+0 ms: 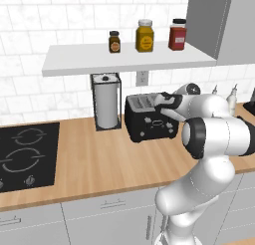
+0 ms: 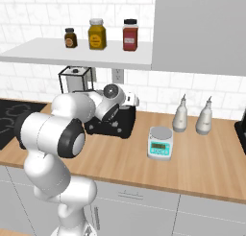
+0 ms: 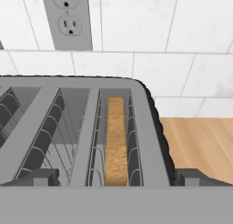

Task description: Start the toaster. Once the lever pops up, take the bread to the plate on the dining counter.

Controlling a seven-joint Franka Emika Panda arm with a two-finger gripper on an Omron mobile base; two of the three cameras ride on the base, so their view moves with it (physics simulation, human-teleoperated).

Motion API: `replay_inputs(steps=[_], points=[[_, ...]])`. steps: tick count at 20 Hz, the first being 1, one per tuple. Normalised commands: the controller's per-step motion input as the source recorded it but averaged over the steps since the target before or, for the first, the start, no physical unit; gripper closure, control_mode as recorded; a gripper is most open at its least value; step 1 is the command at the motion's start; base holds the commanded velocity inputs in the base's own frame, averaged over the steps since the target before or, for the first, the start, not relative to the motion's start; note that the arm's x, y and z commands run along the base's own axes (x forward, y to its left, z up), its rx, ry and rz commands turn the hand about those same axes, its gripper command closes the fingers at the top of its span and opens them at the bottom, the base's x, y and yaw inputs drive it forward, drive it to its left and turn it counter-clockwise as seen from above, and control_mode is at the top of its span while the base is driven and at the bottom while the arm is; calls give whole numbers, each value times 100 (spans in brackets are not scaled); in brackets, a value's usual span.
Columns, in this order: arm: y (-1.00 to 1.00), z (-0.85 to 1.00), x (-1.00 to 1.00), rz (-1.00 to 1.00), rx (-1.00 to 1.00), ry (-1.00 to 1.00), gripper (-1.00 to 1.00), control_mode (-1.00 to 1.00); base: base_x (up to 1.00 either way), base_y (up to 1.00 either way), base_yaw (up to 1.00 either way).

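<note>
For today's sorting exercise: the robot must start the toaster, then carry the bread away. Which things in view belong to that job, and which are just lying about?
Belongs to the job:
toaster
bread, standing in one slot
gripper, open above the toaster

Just lying about:
paper towel roll
three jars on the shelf
kitchen scale
two bottles
cooktop

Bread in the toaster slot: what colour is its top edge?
Golden tan-brown, seen best in the hand view: bread standing in the toaster slot.

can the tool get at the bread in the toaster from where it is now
Probably yes. The tool is open and sits just above the toaster, its fingertips straddling the slot where the bread stands on edge. Nothing lies between them, though the bread sits low between the slot's wire guides.
</note>
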Motion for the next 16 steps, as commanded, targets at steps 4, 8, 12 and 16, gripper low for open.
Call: replay_inputs(steps=[4,8,12,16], points=[[0,0,0,0,0,0,-100,-100,0,0,0],[0,0,0,0,0,0,-100,-100,0,0,0],[0,0,0,0,0,0,-100,-100,0,0,0],[0,0,0,0,0,0,-100,-100,0,0,0]])
